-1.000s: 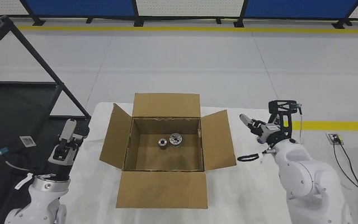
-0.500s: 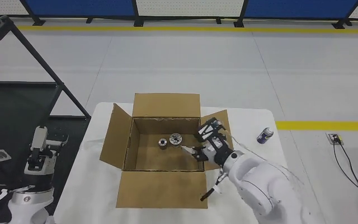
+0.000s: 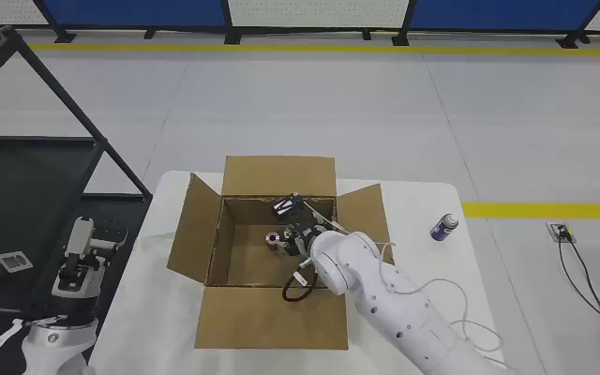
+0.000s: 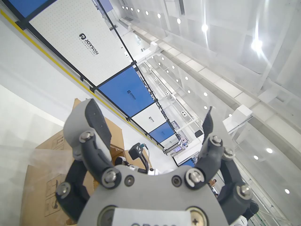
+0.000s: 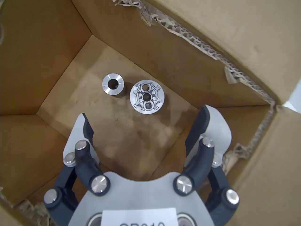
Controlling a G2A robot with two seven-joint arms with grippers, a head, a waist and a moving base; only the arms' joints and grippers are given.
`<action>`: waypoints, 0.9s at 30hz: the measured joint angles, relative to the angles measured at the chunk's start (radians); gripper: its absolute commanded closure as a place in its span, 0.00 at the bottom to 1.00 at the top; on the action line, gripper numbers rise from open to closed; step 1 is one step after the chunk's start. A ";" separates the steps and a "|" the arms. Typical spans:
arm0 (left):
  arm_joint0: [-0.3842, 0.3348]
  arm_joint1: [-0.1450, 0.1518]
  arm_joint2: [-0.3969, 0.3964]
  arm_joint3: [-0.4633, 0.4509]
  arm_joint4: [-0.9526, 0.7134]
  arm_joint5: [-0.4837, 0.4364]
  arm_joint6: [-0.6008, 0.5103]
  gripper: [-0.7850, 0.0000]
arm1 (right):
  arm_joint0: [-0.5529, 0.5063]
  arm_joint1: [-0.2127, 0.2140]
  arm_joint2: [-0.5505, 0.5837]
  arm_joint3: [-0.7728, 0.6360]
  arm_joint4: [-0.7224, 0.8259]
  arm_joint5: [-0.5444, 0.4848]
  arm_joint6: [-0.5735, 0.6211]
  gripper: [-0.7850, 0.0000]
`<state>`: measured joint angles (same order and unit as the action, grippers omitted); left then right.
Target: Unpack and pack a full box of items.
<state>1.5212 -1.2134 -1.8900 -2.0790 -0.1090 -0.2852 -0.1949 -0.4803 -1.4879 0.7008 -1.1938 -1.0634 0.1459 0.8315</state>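
Cardboard box [image 3: 272, 319] sits mid-table, all four flaps folded outward, its top open. Two metal parts lie on the box floor toward the far wall: a small plain ring [image 5: 113, 84] with a round bore, and just beside it a wider cast disc [image 5: 147, 97] with a centre hole and cut-outs around it. The two are close, with only a narrow gap between them; both lie flat, faces up. Torn corrugated edges show along the upper rim of the box walls in the right wrist view. Right gripper [image 5: 144, 114] is inside the box, above the floor and pointing down at it, fingers spread wide with nothing between them; the disc lies just beyond the fingertips, not touched. From above, the right arm comes in over the near right corner of the box and covers the disc, with the ring showing just beside it. Left gripper [image 4: 150, 109] is off past the table's left edge, well apart from the box, tilted up toward the ceiling, fingers likewise spread and empty; the box's side shows behind it. White table [image 3: 422, 281] carries a small blue can [image 3: 443, 226] standing upright to the right of the box, clear of the right flap.
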 measured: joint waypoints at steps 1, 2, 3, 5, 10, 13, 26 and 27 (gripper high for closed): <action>-0.001 0.000 0.003 0.001 0.001 0.002 -0.002 0.00 | 0.010 -0.008 -0.008 0.023 0.008 0.005 -0.005 0.00; -0.002 0.000 0.005 0.001 0.002 0.003 -0.004 0.00 | 0.019 -0.016 -0.015 0.042 0.014 0.011 -0.008 0.00; -0.002 0.000 0.006 0.002 0.002 0.003 -0.005 0.00 | 0.029 -0.024 -0.023 0.062 0.015 0.021 -0.006 0.00; -0.002 0.000 0.006 0.002 0.002 0.004 -0.005 0.00 | 0.037 -0.029 -0.028 0.073 0.008 0.033 0.001 0.00; -0.002 0.000 0.006 0.002 0.002 0.003 -0.004 0.00 | 0.037 -0.029 -0.028 0.072 0.006 0.033 0.002 0.00; -0.002 0.000 0.006 0.002 0.002 0.003 -0.004 0.00 | 0.037 -0.029 -0.028 0.072 0.007 0.033 0.002 0.00; -0.011 -0.001 0.013 -0.018 0.011 0.014 0.012 0.00 | 0.040 -0.044 0.000 0.149 0.031 -0.043 -0.003 0.00; -0.009 -0.001 0.011 -0.018 0.011 0.014 0.016 0.00 | 0.051 -0.051 -0.006 0.172 0.035 -0.049 -0.001 0.00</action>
<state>1.5117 -1.2148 -1.8789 -2.0966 -0.0982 -0.2716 -0.1790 -0.4297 -1.5391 0.6949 -1.0217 -1.0279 0.0971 0.8302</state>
